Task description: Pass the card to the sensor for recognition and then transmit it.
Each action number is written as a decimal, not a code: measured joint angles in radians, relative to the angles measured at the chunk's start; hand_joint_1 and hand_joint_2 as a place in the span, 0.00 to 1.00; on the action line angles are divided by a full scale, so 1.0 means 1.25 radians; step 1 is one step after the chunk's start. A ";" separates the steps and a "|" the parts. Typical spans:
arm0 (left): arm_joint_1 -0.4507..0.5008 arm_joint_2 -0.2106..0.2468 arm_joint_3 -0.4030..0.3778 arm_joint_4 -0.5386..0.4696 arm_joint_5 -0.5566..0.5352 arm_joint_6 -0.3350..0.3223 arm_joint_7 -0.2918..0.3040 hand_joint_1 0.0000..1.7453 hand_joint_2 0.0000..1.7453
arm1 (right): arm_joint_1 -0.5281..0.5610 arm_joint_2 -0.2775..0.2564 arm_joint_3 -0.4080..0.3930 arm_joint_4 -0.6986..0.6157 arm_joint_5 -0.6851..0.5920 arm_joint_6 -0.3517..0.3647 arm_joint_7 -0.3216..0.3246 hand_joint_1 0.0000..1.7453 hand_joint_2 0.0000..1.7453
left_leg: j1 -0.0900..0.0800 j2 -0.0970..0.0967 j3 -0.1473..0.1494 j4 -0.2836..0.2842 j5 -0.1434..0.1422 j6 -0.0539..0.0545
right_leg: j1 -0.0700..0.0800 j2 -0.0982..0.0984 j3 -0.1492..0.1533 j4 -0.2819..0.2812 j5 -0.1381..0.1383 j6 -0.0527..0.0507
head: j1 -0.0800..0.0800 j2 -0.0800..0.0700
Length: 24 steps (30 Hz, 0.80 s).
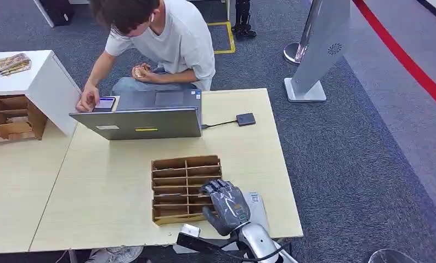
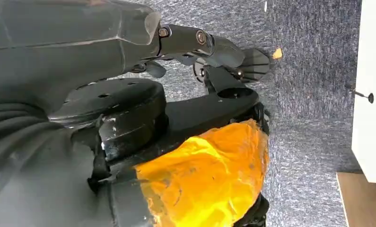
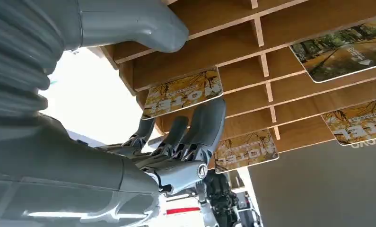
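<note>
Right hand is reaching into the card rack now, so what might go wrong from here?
1. The right hand sits at the wooden card rack near the table's front edge; a push might shift the rack.
2. Several cards lie in neighbouring slots, so the fingers might drag out two.
3. The sensor lies beyond the rack beside the laptop; its cable could snag.

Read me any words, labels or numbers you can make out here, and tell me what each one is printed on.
"HOTEL", seen upside down: on the yellow-leaf card in the wooden rack.
"HOTEL", also upside down: on the card just beyond the right hand.
Partly cut-off lettering on the card at the frame edge: unreadable.
Small white print on the card: too small.
Laptop stickers in the head view: too blurred.
</note>
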 joint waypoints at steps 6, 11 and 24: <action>0.000 0.000 0.000 0.000 0.000 0.000 0.000 0.00 0.00 | 0.000 0.002 -0.001 0.001 0.000 0.000 0.000 0.51 1.00 | 0.000 0.000 0.000 0.000 0.000 0.000 | 0.000 0.000 0.000 0.000 0.000 0.000 | 0.000 0.000; 0.000 0.000 0.000 0.000 0.000 0.000 0.000 0.00 0.00 | 0.000 0.004 -0.002 0.001 0.000 0.000 0.000 0.67 1.00 | 0.000 0.000 0.000 0.000 0.000 0.000 | 0.000 0.000 0.000 0.000 0.000 0.000 | 0.000 0.000; 0.000 0.000 0.000 0.000 0.000 0.000 0.000 0.00 0.00 | -0.005 0.005 -0.003 0.001 -0.002 0.001 0.001 0.93 1.00 | 0.000 0.000 0.000 0.000 0.000 0.000 | 0.000 0.000 0.000 0.000 0.000 0.000 | 0.000 0.000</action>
